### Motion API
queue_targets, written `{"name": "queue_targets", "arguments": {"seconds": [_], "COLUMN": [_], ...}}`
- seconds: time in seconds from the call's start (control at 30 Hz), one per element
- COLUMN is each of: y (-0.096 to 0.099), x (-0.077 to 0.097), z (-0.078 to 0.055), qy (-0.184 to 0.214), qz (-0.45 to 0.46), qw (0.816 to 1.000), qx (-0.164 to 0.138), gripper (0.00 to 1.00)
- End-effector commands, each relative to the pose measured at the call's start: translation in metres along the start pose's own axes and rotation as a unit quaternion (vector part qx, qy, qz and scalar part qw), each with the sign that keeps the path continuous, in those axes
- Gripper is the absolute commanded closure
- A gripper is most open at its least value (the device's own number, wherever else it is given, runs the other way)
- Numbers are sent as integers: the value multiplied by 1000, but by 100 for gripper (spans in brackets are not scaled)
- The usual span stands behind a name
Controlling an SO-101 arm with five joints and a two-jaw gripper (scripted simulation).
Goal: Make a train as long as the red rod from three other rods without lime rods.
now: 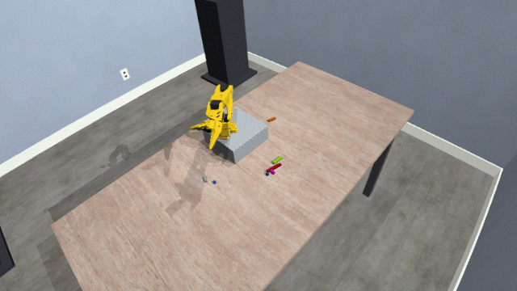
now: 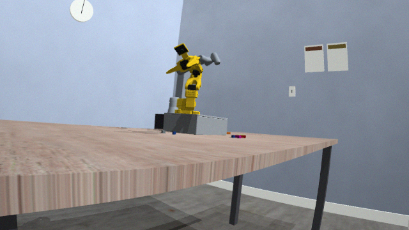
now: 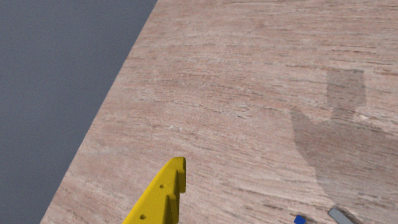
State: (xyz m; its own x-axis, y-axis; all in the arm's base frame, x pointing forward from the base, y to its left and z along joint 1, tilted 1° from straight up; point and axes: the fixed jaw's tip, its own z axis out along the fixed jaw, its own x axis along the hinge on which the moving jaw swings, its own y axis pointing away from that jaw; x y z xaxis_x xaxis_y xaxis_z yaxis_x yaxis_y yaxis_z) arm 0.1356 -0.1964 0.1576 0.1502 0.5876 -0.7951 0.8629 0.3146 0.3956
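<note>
My gripper (image 1: pixel 201 137) (image 2: pixel 177 69) is open and empty, high above the table beside the base block; one finger shows in the wrist view. A grey rod (image 1: pixel 204 179) (image 2: pixel 163 131) (image 3: pixel 340 216) lies near a blue rod (image 1: pixel 214 182) (image 2: pixel 174 132) (image 3: pixel 299 220), apart from it. A red rod (image 1: pixel 274 167) (image 2: pixel 243 136) lies right of them. Close beside it are a magenta rod (image 1: pixel 272 171) (image 2: pixel 239 137), set at an angle, and another blue rod (image 1: pixel 267 174) (image 2: pixel 233 136); contact is unclear. An orange rod (image 1: pixel 271 119) (image 2: pixel 228 133) lies alone beyond the block.
A lime rod (image 1: pixel 277 160) lies near the red rod, on its block side. The grey base block (image 1: pixel 251 139) (image 2: pixel 211 125) carries the arm on the wooden table (image 1: pixel 347 121) (image 2: pixel 128 153). The table's edge shows at left in the wrist view.
</note>
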Motion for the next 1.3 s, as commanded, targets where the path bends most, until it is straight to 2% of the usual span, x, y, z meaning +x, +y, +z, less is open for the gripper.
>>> {"name": "queue_targets", "arguments": {"seconds": [0.0,0.03,0.5,0.6,1.07,1.17,1.27], "y": [3,1,10,8,15,13,14], "x": [5,2,24,22,41,39,43], "z": [1,0,2,1,0,0,0], "qy": [17,7,74,65,122,114,124], "qz": [-15,-9,-94,-88,-171,-165,-182], "qw": [1000,1000,993,994,978,980,975], "qx": [-2,-1,-8,-7,-19,-17,-20], "gripper": [0,0,0,0,0,0,0]}}
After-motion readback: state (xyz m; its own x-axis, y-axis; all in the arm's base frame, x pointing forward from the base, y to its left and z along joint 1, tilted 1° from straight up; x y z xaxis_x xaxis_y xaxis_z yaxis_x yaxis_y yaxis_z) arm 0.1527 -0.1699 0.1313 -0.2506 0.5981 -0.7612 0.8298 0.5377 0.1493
